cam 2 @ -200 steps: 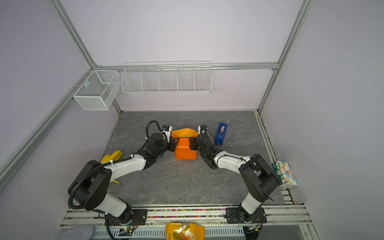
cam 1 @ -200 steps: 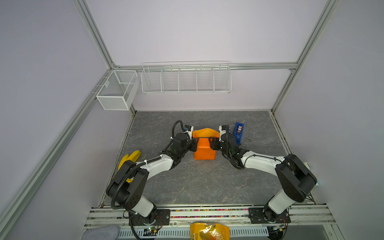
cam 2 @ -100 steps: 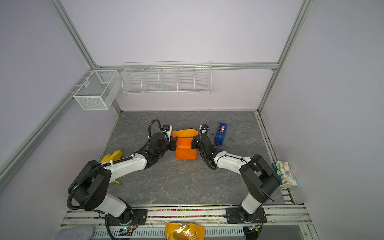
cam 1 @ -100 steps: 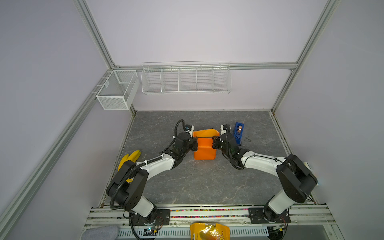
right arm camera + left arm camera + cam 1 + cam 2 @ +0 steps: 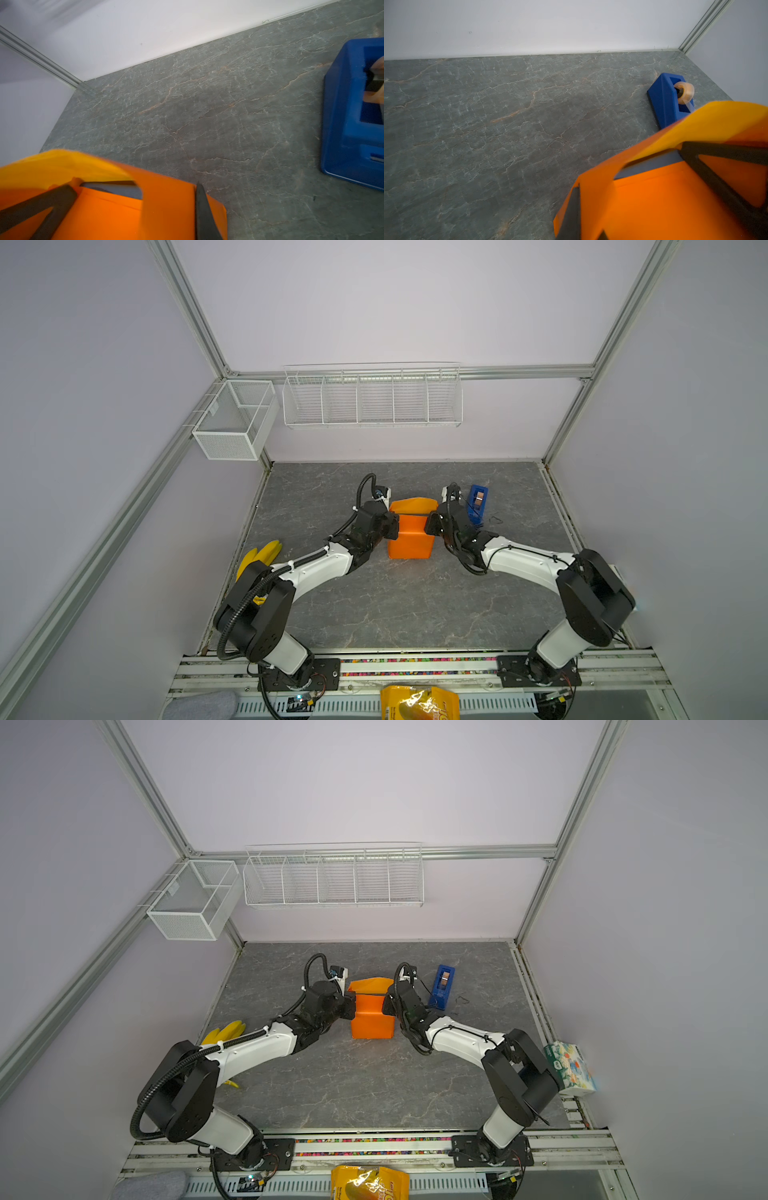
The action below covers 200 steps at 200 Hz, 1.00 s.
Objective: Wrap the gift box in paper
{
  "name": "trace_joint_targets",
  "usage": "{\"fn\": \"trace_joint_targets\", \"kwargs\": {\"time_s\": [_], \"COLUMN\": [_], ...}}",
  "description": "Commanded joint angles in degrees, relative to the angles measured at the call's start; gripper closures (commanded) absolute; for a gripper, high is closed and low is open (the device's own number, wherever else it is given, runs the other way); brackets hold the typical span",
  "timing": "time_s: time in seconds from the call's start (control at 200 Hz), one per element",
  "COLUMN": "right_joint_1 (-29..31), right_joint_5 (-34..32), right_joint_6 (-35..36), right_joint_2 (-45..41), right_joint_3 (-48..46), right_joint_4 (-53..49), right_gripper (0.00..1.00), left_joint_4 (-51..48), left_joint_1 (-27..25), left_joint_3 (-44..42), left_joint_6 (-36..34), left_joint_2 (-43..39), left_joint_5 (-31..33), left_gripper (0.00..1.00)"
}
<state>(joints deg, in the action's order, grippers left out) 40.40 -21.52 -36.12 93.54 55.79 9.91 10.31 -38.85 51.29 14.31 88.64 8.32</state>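
Note:
The orange paper [image 5: 409, 537] [image 5: 372, 1019] is folded over the gift box in the middle of the grey table. Its back flap [image 5: 415, 504] stands up behind. Of the navy gift box only a strip shows under the paper, in the left wrist view [image 5: 652, 164] and in the right wrist view [image 5: 116, 190]. My left gripper [image 5: 392, 526] [image 5: 351, 1007] [image 5: 577, 199] sits at the parcel's left side, shut on the paper's side fold. At the parcel's right side, my right gripper [image 5: 430, 524] [image 5: 387, 1004] [image 5: 199, 199] is likewise shut on the fold.
A blue tape dispenser [image 5: 477, 506] [image 5: 443, 986] [image 5: 668, 99] [image 5: 353, 124] stands just right of my right gripper. Bananas [image 5: 262, 558] lie at the left edge. A yellow snack bag [image 5: 419, 703] lies off the front rail and a tissue box [image 5: 571, 1067] at the right. Wire baskets [image 5: 372, 398] hang on the walls.
Both grippers have closed on the paper's side folds, pressing in against the parcel. The left one has moved slightly inward toward the box.

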Motion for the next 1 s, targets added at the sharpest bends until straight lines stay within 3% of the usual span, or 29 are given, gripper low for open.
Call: {"fn": "trace_joint_targets", "kwargs": {"time_s": [0.0,0.425,0.995], "right_joint_1": [1.95,1.36,-2.28], "right_joint_5": [2.28,-1.68,0.51], "right_joint_6": [2.81,8.15,11.65], "right_joint_2": [-1.02,-2.66,-0.69], "right_joint_3": [2.04,3.97,5.51], "right_joint_4": [-5.86,-7.64,-7.8], "right_gripper": [0.93,0.93,0.93], "left_joint_4": [0.32,-0.24,2.26], "left_joint_1": [-1.92,-2.11,-1.58], "left_joint_3": [4.21,6.92,6.05], "left_joint_6": [-0.39,-0.75,0.53], "left_joint_2": [0.61,3.09,7.18], "left_joint_5": [-0.87,-0.07,-0.34], "left_gripper": [0.97,0.98,0.98]}}
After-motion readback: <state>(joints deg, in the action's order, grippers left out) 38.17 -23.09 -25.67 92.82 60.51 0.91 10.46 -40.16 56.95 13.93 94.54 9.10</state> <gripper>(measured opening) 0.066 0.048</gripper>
